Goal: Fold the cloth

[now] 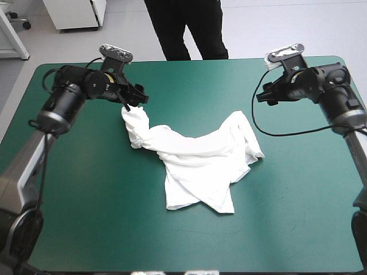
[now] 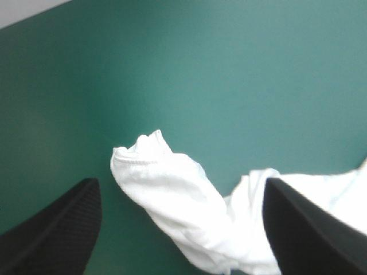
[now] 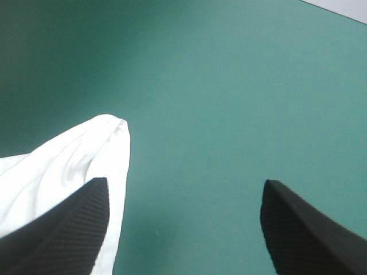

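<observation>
The white T-shirt (image 1: pixel 198 163) lies crumpled and partly spread in the middle of the teal-green table. One twisted sleeve end (image 1: pixel 135 123) reaches toward the far left. My left gripper (image 1: pixel 136 98) hovers just beyond that sleeve, open. In the left wrist view the sleeve (image 2: pixel 172 195) lies between the spread black fingers (image 2: pixel 57 235), touching neither. My right gripper (image 1: pixel 265 94) is open above the table, to the right of and beyond the shirt's far right corner (image 1: pixel 241 117). The right wrist view shows that corner (image 3: pixel 97 149) beside one finger (image 3: pixel 63 235), with nothing between the fingers.
Bare teal-green cover (image 1: pixel 287 229) surrounds the shirt on all sides, with wide room at the front and the left. The table's far edge (image 1: pixel 189 62) runs just behind both grippers.
</observation>
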Motion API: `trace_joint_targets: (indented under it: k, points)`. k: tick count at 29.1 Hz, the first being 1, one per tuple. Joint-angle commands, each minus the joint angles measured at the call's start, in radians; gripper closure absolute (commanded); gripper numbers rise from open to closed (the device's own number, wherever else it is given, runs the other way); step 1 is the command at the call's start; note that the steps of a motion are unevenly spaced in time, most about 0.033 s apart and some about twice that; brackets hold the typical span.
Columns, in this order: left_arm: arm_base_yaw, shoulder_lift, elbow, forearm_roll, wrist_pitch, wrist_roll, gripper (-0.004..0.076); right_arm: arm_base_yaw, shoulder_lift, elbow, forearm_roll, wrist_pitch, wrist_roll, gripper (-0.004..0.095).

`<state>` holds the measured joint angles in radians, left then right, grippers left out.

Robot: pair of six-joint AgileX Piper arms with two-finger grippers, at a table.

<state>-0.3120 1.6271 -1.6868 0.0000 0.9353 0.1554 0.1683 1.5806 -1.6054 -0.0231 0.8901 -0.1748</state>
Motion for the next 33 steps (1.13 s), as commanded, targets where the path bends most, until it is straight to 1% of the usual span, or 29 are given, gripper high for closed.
trace_joint_targets:
  k: [1, 2, 5, 6, 8, 11, 13, 15, 19, 21, 25, 29, 33]
  points:
    - [-0.044, -0.176, -0.015, -0.01, 0.04, -0.001, 0.016, -0.006, -0.111, -0.033, -0.011, 0.033, -0.003, 0.0251]
    - [-0.073, -0.225, 0.006, -0.009, 0.076, -0.004, 0.016, -0.001, -0.15, -0.033, -0.011, 0.055, -0.003, 0.0253]
    - [-0.137, -0.288, 0.053, 0.0, 0.19, -0.04, 0.016, -0.001, -0.205, -0.033, -0.005, 0.078, -0.003, 0.0254]
    - [-0.159, -0.303, 0.07, 0.0, 0.214, -0.056, 0.016, -0.001, -0.22, -0.031, -0.005, 0.081, -0.003, 0.0254]
    - [-0.21, -0.328, 0.121, 0.008, 0.224, -0.091, 0.016, -0.001, -0.26, -0.023, -0.003, 0.09, -0.003, 0.0254]
    - [-0.296, -0.333, 0.187, 0.02, 0.284, -0.095, 0.016, 0.006, -0.308, -0.023, -0.014, 0.119, -0.003, 0.0254]
    - [-0.356, -0.33, 0.237, 0.042, 0.293, -0.122, 0.016, 0.01, -0.336, -0.023, -0.023, 0.126, -0.003, 0.0254]
    - [-0.405, -0.323, 0.275, 0.042, 0.275, -0.124, 0.016, 0.01, -0.353, -0.023, -0.027, 0.131, -0.003, 0.0255]
    - [-0.491, -0.291, 0.376, 0.037, 0.166, -0.143, 0.016, 0.01, -0.366, -0.023, -0.086, 0.144, -0.003, 0.0256]
    - [-0.497, -0.272, 0.417, 0.037, 0.134, -0.155, 0.016, 0.01, -0.366, -0.023, -0.11, 0.151, 0.005, 0.0256]
    - [-0.499, -0.21, 0.512, 0.031, 0.087, -0.163, 0.016, 0.01, -0.364, -0.023, -0.102, 0.151, 0.005, 0.0259]
    - [-0.499, -0.155, 0.564, 0.029, 0.033, -0.166, 0.016, 0.01, -0.364, -0.023, -0.102, 0.151, 0.005, 0.026]
    - [-0.499, -0.086, 0.581, 0.016, 0.014, -0.169, 0.016, 0.01, -0.364, -0.023, -0.102, 0.153, 0.005, 0.026]
